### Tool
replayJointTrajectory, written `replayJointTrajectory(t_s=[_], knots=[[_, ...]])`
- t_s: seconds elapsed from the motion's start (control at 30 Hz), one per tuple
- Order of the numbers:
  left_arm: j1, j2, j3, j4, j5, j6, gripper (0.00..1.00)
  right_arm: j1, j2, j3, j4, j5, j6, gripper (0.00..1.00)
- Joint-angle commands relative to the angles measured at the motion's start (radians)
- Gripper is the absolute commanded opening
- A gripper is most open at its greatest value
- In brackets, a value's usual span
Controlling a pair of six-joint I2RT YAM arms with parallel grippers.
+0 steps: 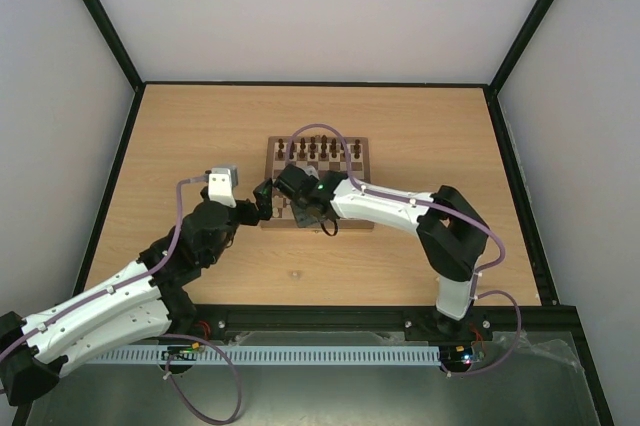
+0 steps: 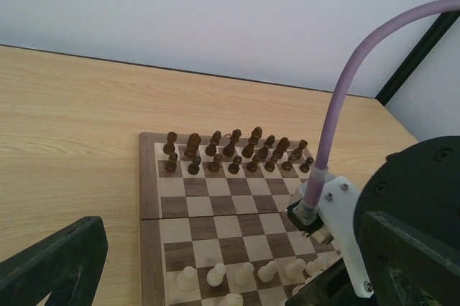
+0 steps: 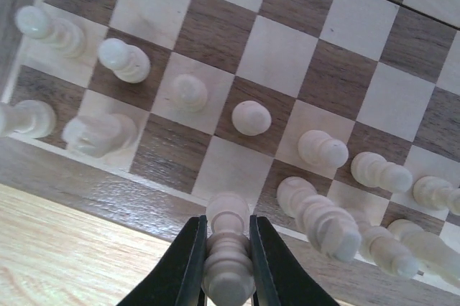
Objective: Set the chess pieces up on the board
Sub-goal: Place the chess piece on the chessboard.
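Note:
The board [image 1: 365,151] lies mid-table, with dark brown pieces on its far two rows. It also shows in the left wrist view [image 2: 149,177] and in the right wrist view [image 3: 273,54]. Several cream chess pieces [image 3: 251,117] stand on its near rows. My right gripper [image 3: 227,248] is shut on a cream chess piece [image 3: 228,248], held upright over the board's near edge by an empty pale square. From above it sits at the board's near left [image 1: 300,196]. My left gripper [image 1: 262,196] hovers beside the board's left edge. Both fingers show, spread wide and empty.
The dark brown pieces [image 2: 233,151] fill the board's far two rows. The right arm's white link and purple cable [image 2: 338,105] cross the left wrist view. Black rails border the table [image 1: 200,136]. A small mark [image 1: 295,273] lies on the table near the front.

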Motion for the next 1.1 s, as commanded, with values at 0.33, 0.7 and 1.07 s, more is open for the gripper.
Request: replayJointTrajectory(t_s=[0.33,0.7,1.07], knots=[[-0.004,-0.013,-0.008,0.024,0.004,-0.006,0.99,-0.027,0.039,0.017,-0.042,-0.001,-0.033,0.1],[-0.004,-0.028,-0.012,0.024,-0.003,-0.008,0.99,-0.047,0.06,0.014,-0.018,-0.011,-0.035,0.1],[-0.004,-0.069,-0.026,0.028,-0.012,-0.009,0.99,-0.055,0.076,0.027,-0.004,-0.033,-0.046,0.11]])
